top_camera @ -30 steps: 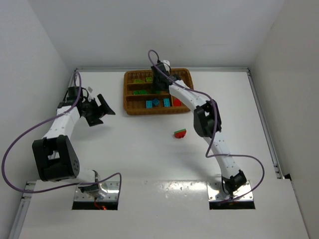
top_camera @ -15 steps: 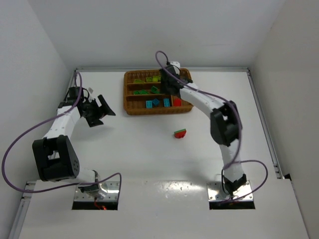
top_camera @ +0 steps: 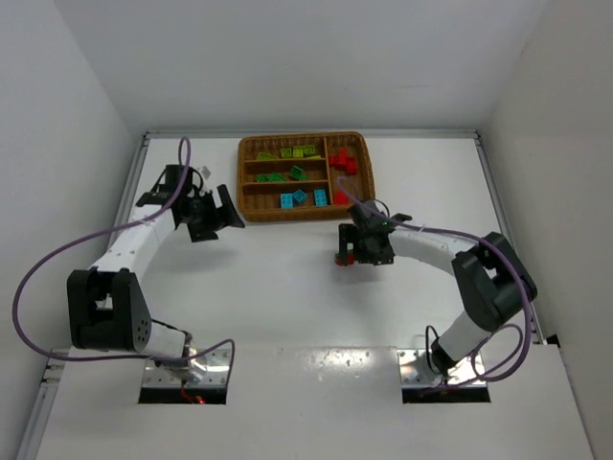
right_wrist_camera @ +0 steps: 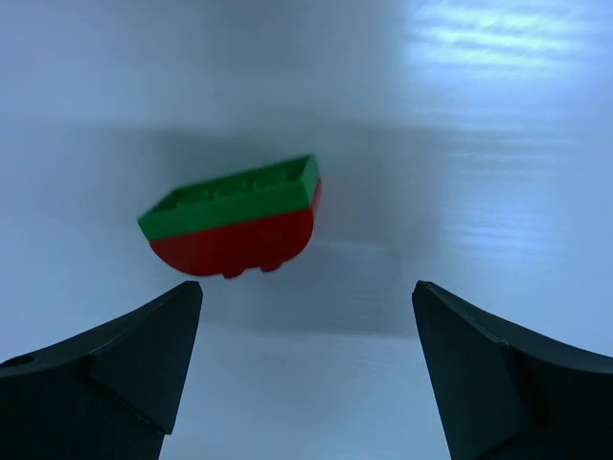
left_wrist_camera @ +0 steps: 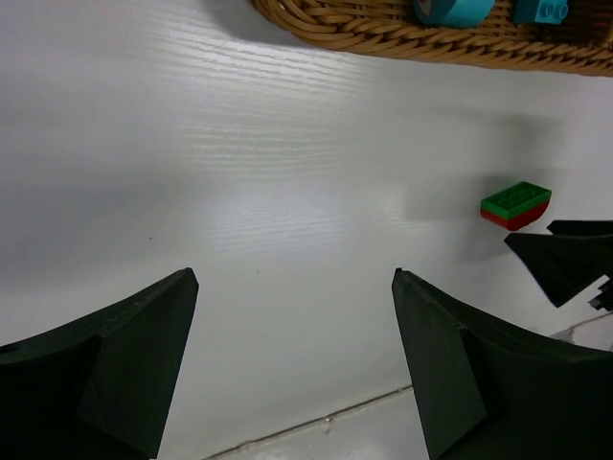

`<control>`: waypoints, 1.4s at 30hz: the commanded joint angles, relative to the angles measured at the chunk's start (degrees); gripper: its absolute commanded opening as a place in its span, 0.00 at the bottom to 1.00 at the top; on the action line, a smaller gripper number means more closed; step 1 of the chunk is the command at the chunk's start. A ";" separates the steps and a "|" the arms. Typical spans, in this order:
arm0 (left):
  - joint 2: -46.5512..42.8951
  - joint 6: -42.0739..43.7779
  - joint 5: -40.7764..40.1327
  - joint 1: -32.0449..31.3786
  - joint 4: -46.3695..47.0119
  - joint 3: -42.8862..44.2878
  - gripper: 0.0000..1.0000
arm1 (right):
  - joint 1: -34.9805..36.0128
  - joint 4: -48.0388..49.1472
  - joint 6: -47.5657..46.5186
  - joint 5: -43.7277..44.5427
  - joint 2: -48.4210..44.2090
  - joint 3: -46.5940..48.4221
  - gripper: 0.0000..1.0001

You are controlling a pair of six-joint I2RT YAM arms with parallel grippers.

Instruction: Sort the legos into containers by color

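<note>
The brown wicker tray (top_camera: 302,215) holds sorted legos: lime-yellow (top_camera: 292,151) in the far slot, dark green (top_camera: 283,175) in the middle, cyan (top_camera: 302,197) in the near one, red (top_camera: 342,165) in the upright slot. A green brick stuck on a red one (top_camera: 344,258) lies on the table in front of the tray. My right gripper (top_camera: 349,251) is open and low beside it. In the right wrist view this green-red piece (right_wrist_camera: 235,216) sits just beyond the right gripper (right_wrist_camera: 306,286), nearer the left finger. My left gripper (top_camera: 218,218) stands open and empty off the tray's left front corner.
In the left wrist view the left gripper (left_wrist_camera: 293,275) hangs over bare white table, with the tray's rim (left_wrist_camera: 431,38) at the top, the green-red piece (left_wrist_camera: 515,204) to the right and a right-arm finger (left_wrist_camera: 565,264) beside it. White walls enclose the table.
The right arm has swung back from over the tray to the green-red piece on the table, and its jaws have opened. The left gripper has moved right, toward the tray.
</note>
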 commanded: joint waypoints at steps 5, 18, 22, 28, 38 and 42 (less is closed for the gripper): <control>-0.70 -1.78 -2.24 -3.66 1.20 2.35 0.89 | 1.02 9.99 -12.20 -10.87 1.35 -1.06 0.98; 0.35 -2.40 -2.85 -5.33 1.20 3.40 0.89 | 1.02 12.54 -17.05 -4.73 10.50 4.40 0.84; 1.49 -2.40 -2.85 -6.65 1.20 3.40 0.89 | 1.02 12.54 -17.58 -7.08 8.49 4.40 0.76; 2.55 -1.87 -2.85 -8.85 1.20 4.46 0.89 | 1.02 8.85 -14.95 -9.30 3.40 3.53 0.97; 3.60 -1.87 -3.46 -9.90 1.73 4.46 0.89 | 0.31 -2.84 9.29 -1.91 -1.63 5.54 0.84; 3.07 -1.87 -3.99 -9.90 1.73 4.46 0.89 | 0.31 -2.93 16.61 -2.17 -0.14 5.01 0.78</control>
